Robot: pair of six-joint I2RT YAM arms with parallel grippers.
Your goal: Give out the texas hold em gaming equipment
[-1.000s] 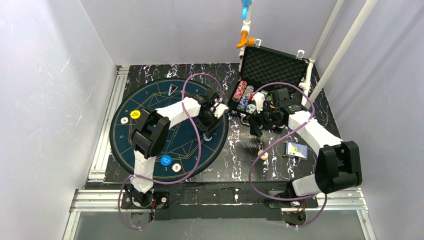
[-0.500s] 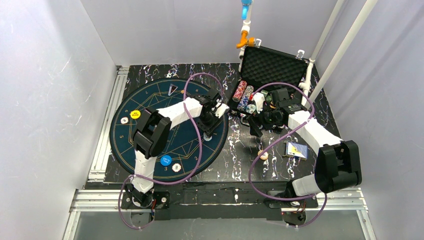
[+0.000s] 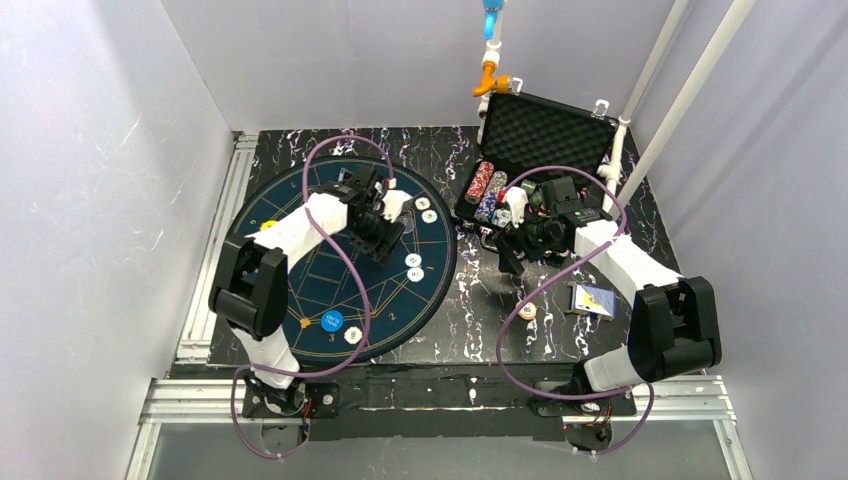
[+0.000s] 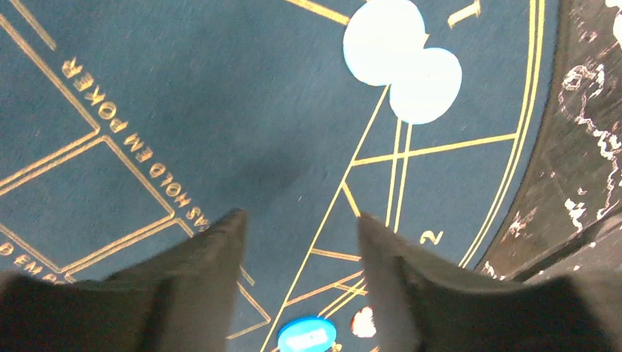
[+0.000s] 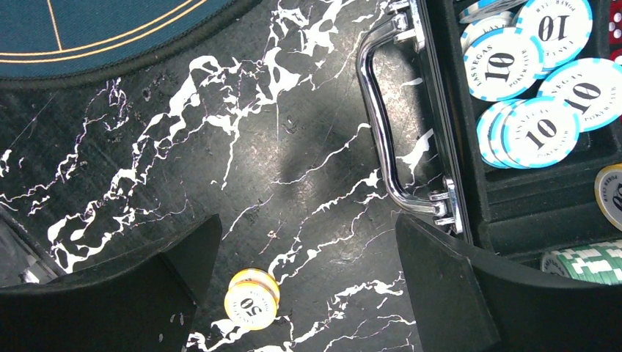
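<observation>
My left gripper (image 3: 383, 238) (image 4: 297, 227) is open and empty above the round blue mat (image 3: 300, 270). Two overlapping white chips (image 4: 403, 62) lie on the mat ahead of it, and they also show in the top view (image 3: 414, 266). Two more white chips (image 3: 426, 209) lie near the mat's right rim. A blue button (image 3: 332, 321) (image 4: 308, 334) and a white chip (image 3: 352, 335) lie at the mat's near edge. My right gripper (image 3: 510, 250) (image 5: 308, 227) is open and empty over the marble table, beside the case. Stacked yellow "50" chips (image 5: 251, 297) lie between its fingers, lower down.
The open black case (image 3: 545, 135) holds rows of chips (image 3: 487, 190), with blue "10" chips (image 5: 539, 132) behind its chrome handle (image 5: 381, 125). Cards (image 3: 593, 298) lie at the right. A yellow button (image 3: 268, 226) peeks out by the left arm. White walls stand close around.
My left arm has swung left from beside the case to over the mat's middle. White chips now show on the mat's right part. The right arm has not moved.
</observation>
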